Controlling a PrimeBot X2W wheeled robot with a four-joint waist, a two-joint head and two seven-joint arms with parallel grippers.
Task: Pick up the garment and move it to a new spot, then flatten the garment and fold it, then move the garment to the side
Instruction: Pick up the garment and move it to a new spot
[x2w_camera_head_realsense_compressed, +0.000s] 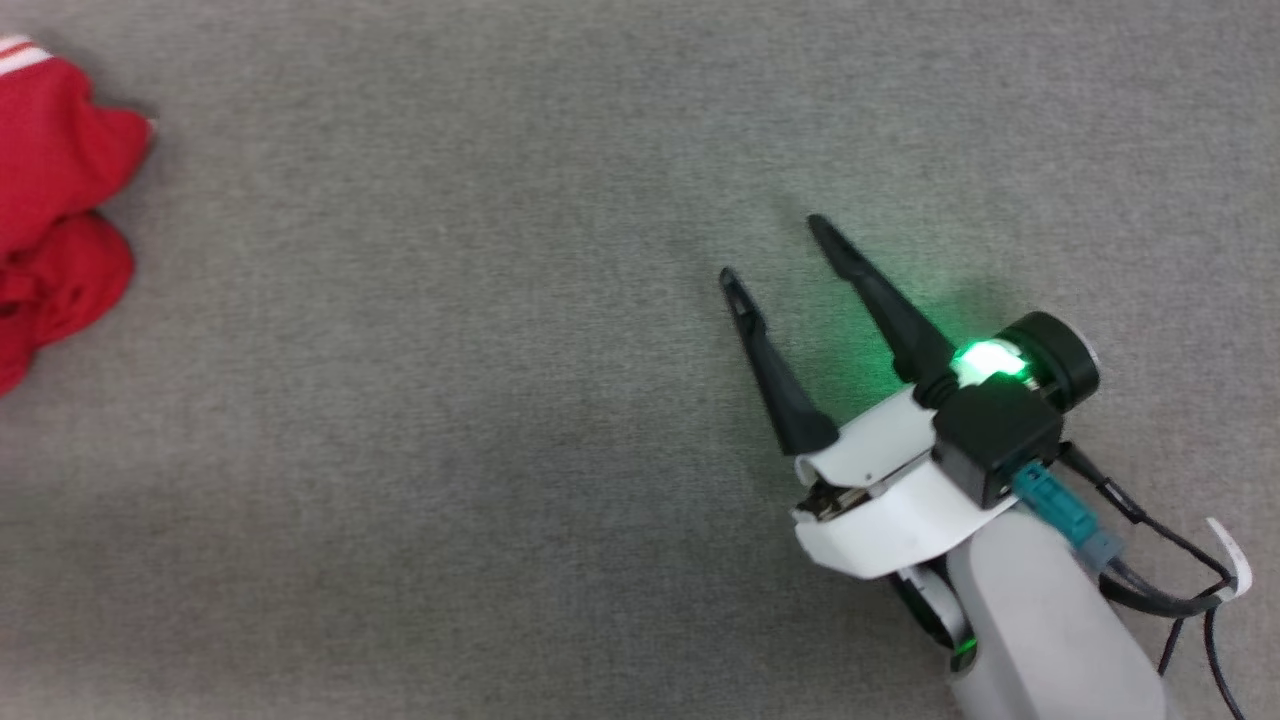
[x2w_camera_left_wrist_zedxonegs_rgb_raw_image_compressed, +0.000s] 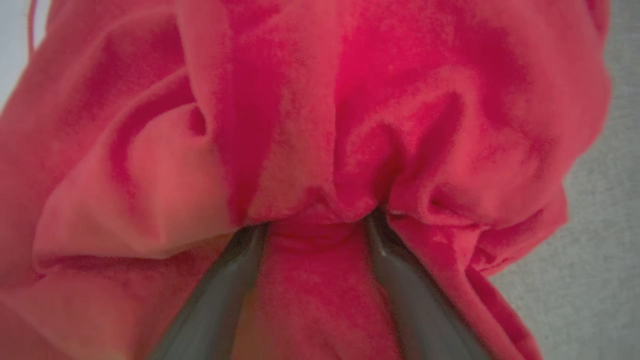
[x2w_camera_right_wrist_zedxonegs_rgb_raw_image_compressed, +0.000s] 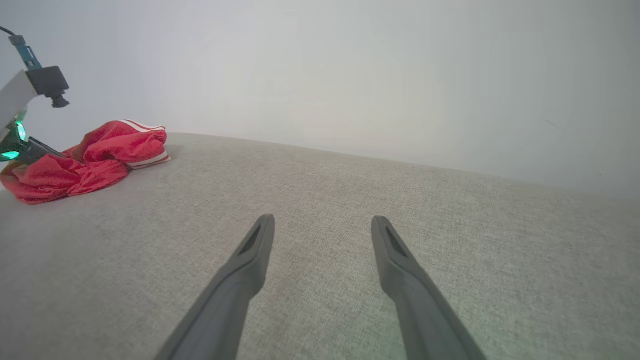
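Red garment bunched against released left end effector, right end effector released, well apart

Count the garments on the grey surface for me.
1. A crumpled red garment lies far left on the grey surface in the head view, the left gripper pushed into its folds. Anything beneath it would be hidden.

Head cam looks pretty much straight down at the grey cloth surface, with the right gripper at lower right. Left wrist cam is jammed right up against the garment. Right wrist cam skims low over the surface and shares that garment, far left of its fingers, with the head cam.
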